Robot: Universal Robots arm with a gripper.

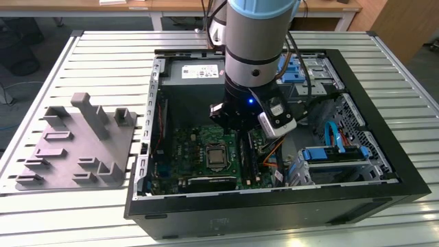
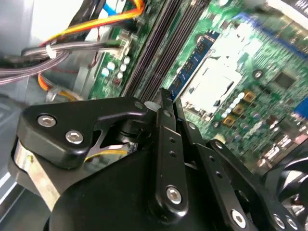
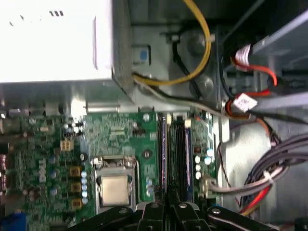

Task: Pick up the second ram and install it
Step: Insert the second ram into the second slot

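Slatted metal table (image 1: 61,56) under everything, desks far behind. At the exterior view's left, a grey plastic tray (image 1: 69,154) with upright posts, lying flat on the slats. In the middle, an open computer case (image 1: 384,190), with the green motherboard (image 1: 185,149) and its processor socket (image 1: 217,157) on the floor of the case. Reaching down from above into the case, the arm (image 1: 254,46), its gripper (image 2: 164,98) low over the memory slots beside the socket. Fingers (image 2: 168,144) drawn together, clamped on the second ram (image 2: 192,62), a thin blue board standing on edge along the slots, seemingly just above them. Further to the exterior view's right, blue drive brackets (image 1: 329,154) and orange and yellow cables (image 2: 96,26).
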